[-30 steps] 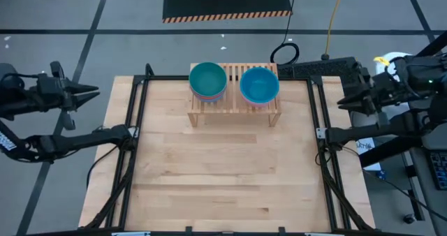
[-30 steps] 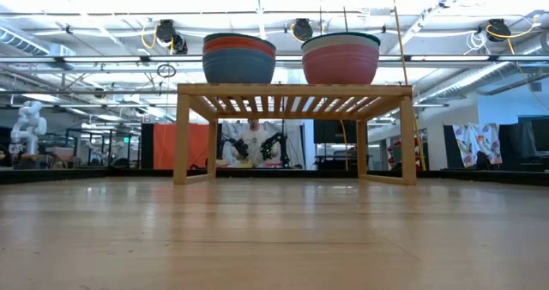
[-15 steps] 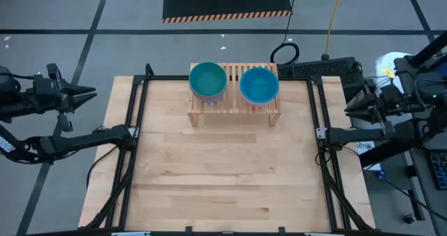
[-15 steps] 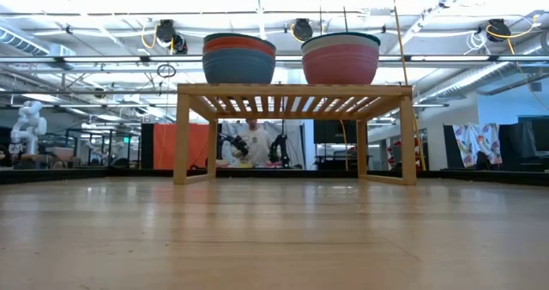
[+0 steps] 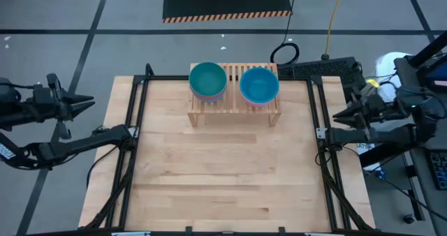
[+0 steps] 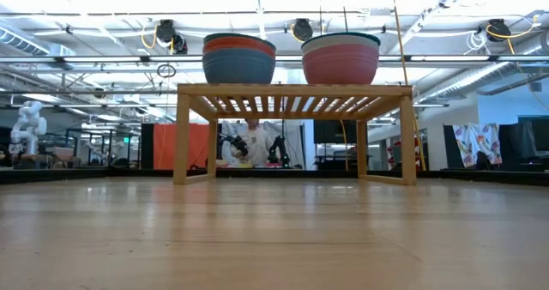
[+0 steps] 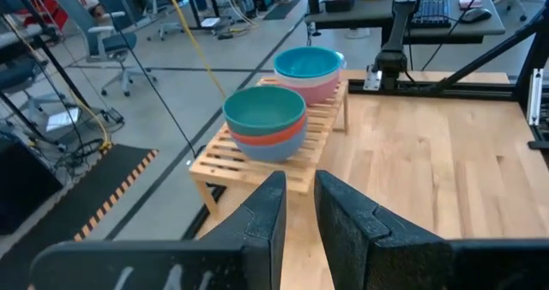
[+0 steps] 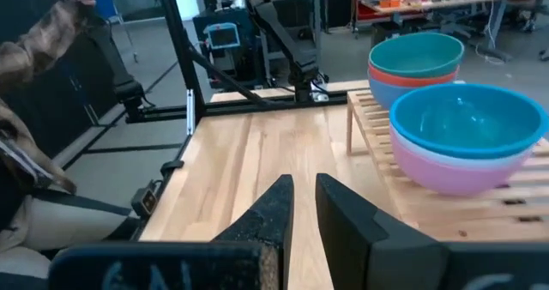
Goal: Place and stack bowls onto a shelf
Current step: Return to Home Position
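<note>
Both arms have drawn back outward; left gripper (image 5: 89, 100) and right gripper (image 5: 337, 114) seemingly narrowly parted, holding nothing

One camera looks straight down on the whole table (image 5: 223, 173), another sits at tabletop height facing the room, and each wrist camera looks inward from its side; all share the shelf (image 5: 234, 103).

No legible text or labels
</note>
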Controlling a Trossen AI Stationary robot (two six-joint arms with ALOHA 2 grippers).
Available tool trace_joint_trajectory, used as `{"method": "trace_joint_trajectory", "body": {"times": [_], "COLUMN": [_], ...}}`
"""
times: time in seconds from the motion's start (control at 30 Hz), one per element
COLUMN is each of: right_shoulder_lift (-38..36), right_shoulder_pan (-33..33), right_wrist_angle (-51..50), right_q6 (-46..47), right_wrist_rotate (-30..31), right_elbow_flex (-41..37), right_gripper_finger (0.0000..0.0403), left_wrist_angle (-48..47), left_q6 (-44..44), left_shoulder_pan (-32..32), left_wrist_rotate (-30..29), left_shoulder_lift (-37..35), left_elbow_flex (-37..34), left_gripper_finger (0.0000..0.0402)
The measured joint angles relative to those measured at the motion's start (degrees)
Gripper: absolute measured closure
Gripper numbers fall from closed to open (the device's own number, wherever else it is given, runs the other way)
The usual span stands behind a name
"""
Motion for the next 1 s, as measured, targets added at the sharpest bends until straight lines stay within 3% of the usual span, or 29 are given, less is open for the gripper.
{"method": "trace_joint_trajectory", "body": {"times": [0.37, 0.53, 1.0], "right_shoulder_lift": [-2.4, -2.4, -2.4], "right_shoulder_pan": [0.0, 0.0, 0.0], "right_wrist_angle": [20.9, 27.8, 43.3], "right_q6": [-2.5, -2.2, -1.8], "right_wrist_rotate": [-7.3, -7.5, -7.6], "right_elbow_flex": [-16.5, -21.6, -32.2], "right_gripper_finger": [0.0358, 0.0358, 0.0358], "left_wrist_angle": [0.0, 0.0, 0.0], "left_q6": [-2.5, -2.6, -2.7], "left_shoulder_pan": [0.0, 0.0, 0.0], "left_wrist_rotate": [1.2, 4.7, 4.5], "left_shoulder_lift": [-9.3, -12.8, -23.4], "left_elbow_flex": [-9.6, -12.9, -18.9], "left_gripper_finger": [0.033, 0.033, 0.033]}}
